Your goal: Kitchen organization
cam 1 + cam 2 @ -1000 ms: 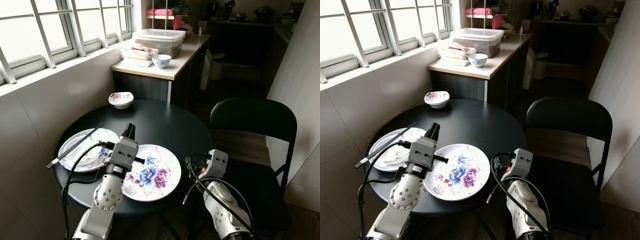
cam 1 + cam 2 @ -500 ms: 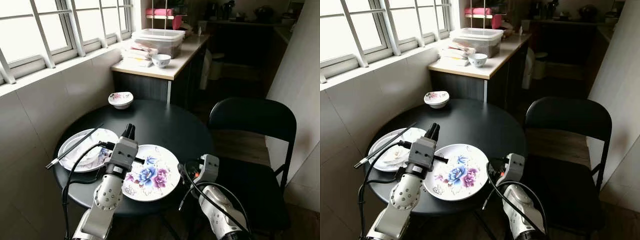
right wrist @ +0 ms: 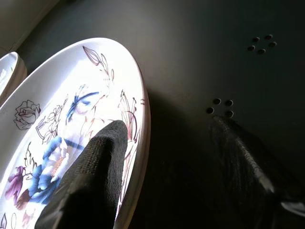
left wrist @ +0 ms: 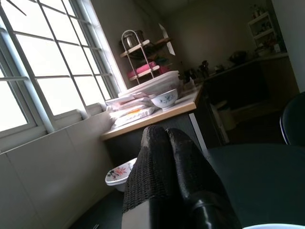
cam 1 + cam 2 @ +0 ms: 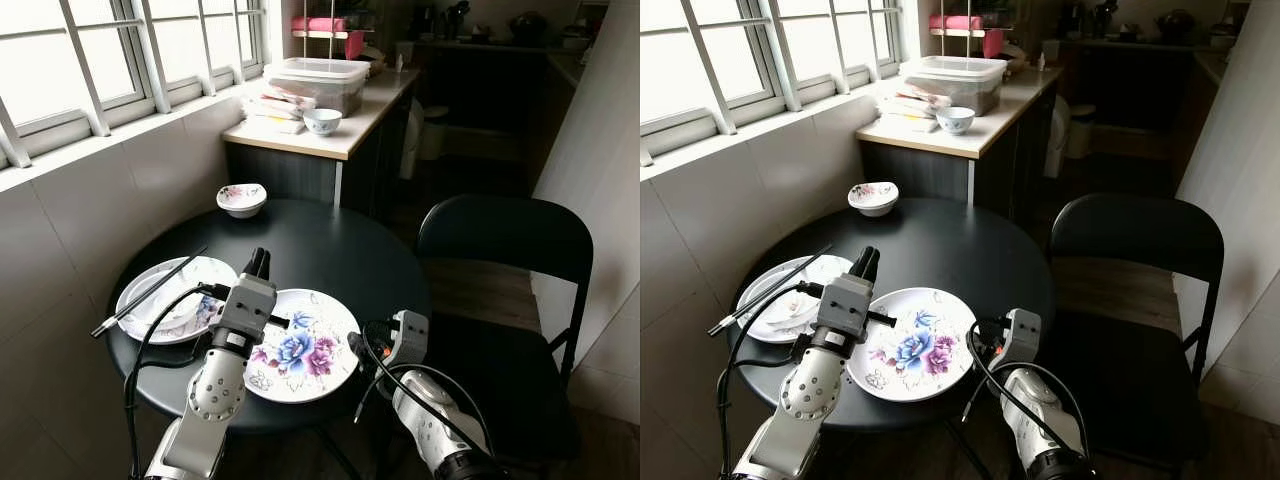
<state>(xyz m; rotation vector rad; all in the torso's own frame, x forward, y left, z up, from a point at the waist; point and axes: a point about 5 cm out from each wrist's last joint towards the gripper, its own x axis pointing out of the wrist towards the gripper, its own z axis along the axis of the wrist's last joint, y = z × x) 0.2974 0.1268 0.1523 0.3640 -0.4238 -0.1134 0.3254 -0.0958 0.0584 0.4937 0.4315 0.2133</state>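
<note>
A large floral plate point(image 5: 300, 352) lies at the front of the round black table point(image 5: 320, 245). My right gripper point(image 5: 358, 346) is open at the plate's right rim. In the right wrist view one of its fingers point(image 3: 101, 160) hangs over the plate point(image 3: 62, 109) and the other finger point(image 3: 245, 150) over bare table, with the rim between them. My left gripper point(image 5: 261, 260) is shut on nothing and hovers between the floral plate and a second plate point(image 5: 175, 297) on the left. That second plate carries chopsticks point(image 5: 150, 292) and a spoon.
A small floral bowl point(image 5: 242, 199) sits at the table's far left edge. A black folding chair point(image 5: 505, 240) stands to the right. Behind, a counter point(image 5: 350, 135) holds a blue-patterned bowl point(image 5: 322, 121) and a plastic box point(image 5: 320, 80). Tiled wall and windows run along the left.
My right gripper has moved left and down, from beside the table's edge to the floral plate's right rim. The left arm has stayed still.
</note>
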